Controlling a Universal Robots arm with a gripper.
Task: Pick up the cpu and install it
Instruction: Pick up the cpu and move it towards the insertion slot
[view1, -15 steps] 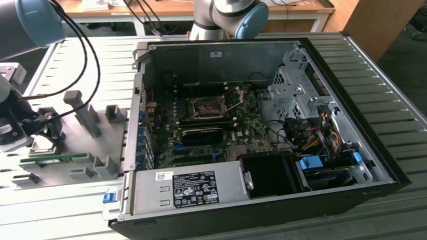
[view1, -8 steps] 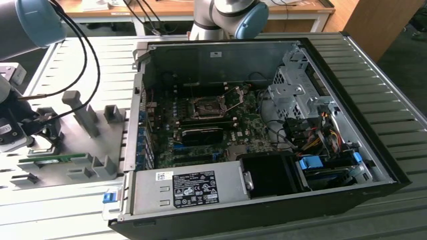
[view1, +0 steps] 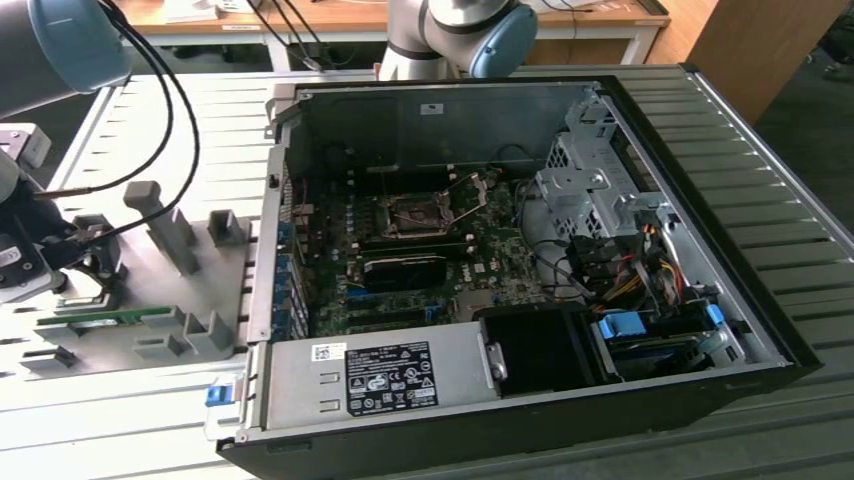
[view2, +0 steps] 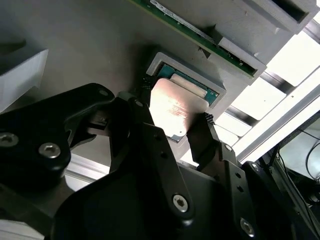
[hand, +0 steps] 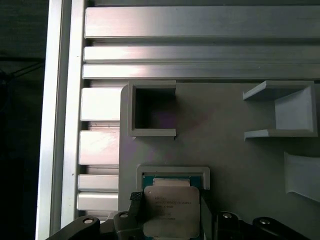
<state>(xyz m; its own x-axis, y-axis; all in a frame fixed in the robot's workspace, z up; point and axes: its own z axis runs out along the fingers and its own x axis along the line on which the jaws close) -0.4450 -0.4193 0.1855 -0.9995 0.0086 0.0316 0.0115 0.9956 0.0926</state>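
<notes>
Cpu (hand: 170, 209): silver-grey top up, lying flat in its shallow grey nest (hand: 172, 171) on the grey fixture plate (hand: 230, 150). A strip of its green rim shows at the nest's closed end. The plate rests on the slatted aluminium tabletop (hand: 200, 22).

Pincer (hand: 170, 202): straddles the chip and is drawn in to the chip's width. One black finger (hand: 137, 205) sits against one edge and its mate against the opposite edge, so it has hold of the cpu. The second wrist view agrees, with the chip between the two fingers and its far end tucked in the nest. No lift visible.

Nearby: a long green memory stick (view2: 185, 27) in its own holder just beyond the nest, and an empty square pocket (hand: 152, 110) close by.

Farther out, exterior view: the open computer case (view1: 534, 250) at the plate's right, with the motherboard socket (view1: 420, 212) deep inside, well apart from the chip.

Risks, as I judge them:
- The hold is on thin edges only; uneven squeeze could tilt or drop the chip.
- A corner could catch on the nest wall and skew it.
- A skewed chip could sit wrongly in the socket.
</notes>
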